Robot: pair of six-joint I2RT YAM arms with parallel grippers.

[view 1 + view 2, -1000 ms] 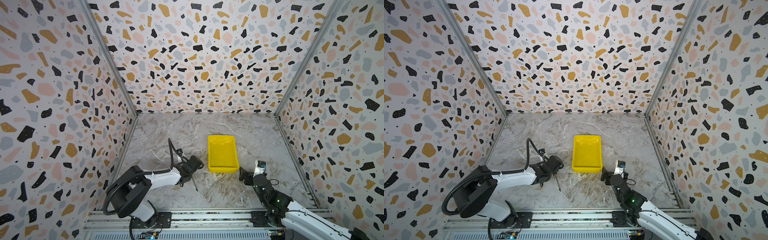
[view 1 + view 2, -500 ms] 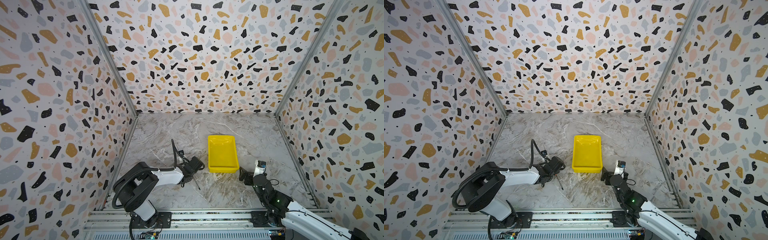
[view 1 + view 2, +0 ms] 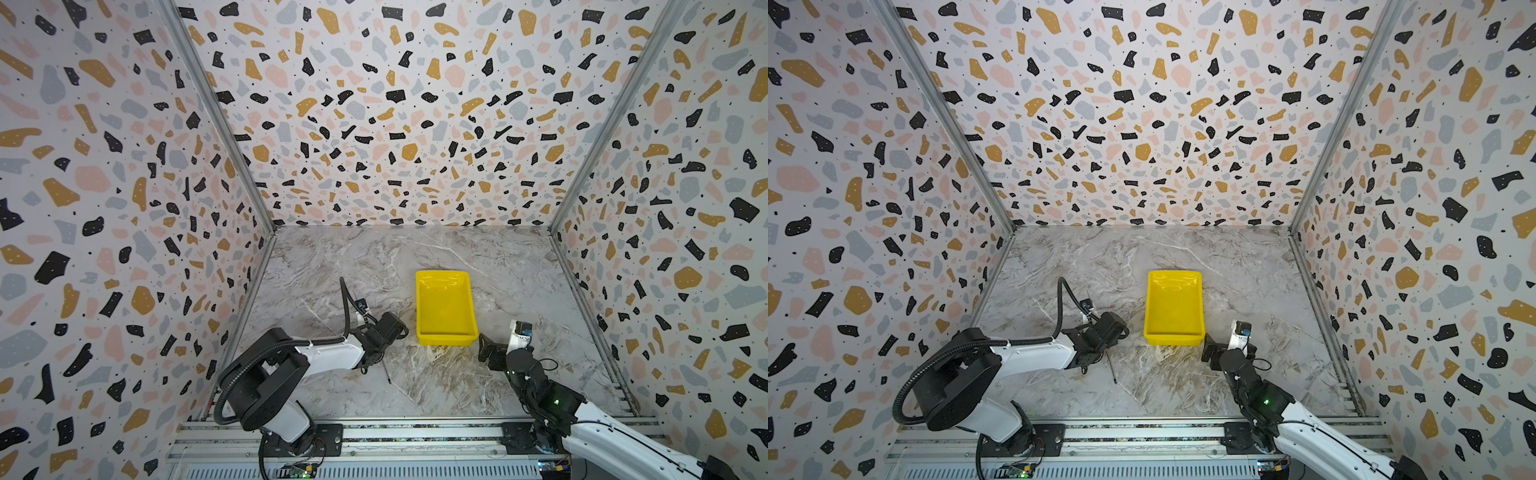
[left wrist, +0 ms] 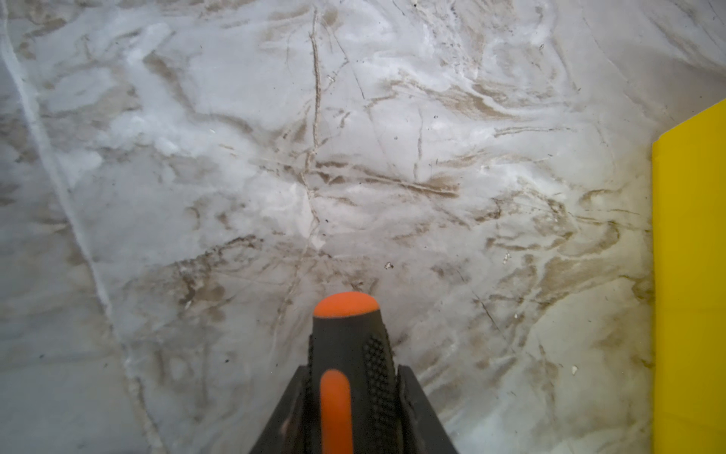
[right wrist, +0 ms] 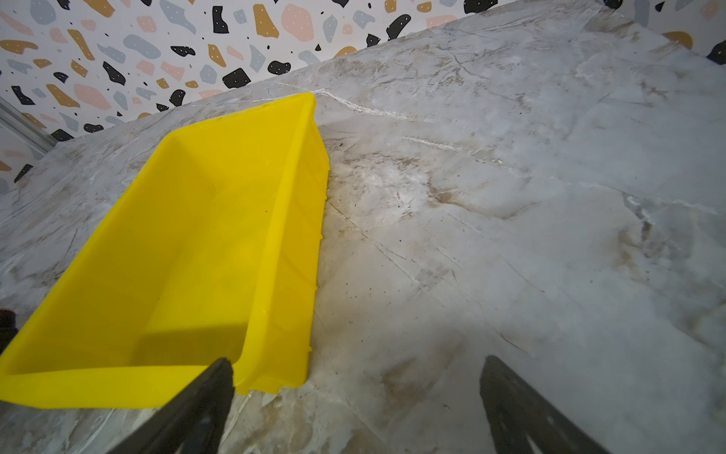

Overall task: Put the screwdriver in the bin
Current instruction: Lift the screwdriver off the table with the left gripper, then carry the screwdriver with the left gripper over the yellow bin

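Because the left hand (image 4: 351, 371) was clamped shut on the handle of the slim screwdriver with a black-and-orange grip and a thin dark metal shaft (image 4: 345, 326), the coming move turned on where the shallow rectangular bright yellow plastic bin (image 3: 446, 340) lay from that hand. In both top views the bin stood near it, to the right and a little farther back, with bare marbled grey bench (image 3: 436, 386) between them. The shaft (image 3: 1111, 369) ran out from under the wrist toward the front rail, roughly parallel to the bin's long side, so a sideways carry over the left rim looked likely to lay the tool lengthways inside. The right hand (image 5: 355, 361) sat closer to the bin, just beside its near right corner, but its two dark fingers (image 5: 204, 393) were spread wide with nothing between them, so the left arm looked the natural one for the job. In the top views the wrist hid the handle and only the thin shaft showed. The left wrist view cut the shaft off entirely and caught only a strip of the bin's wall (image 4: 691, 275). Whether the tip touched the bench or hung clear could not be told. The right wrist view showed nothing inside the bin (image 5: 283, 220).
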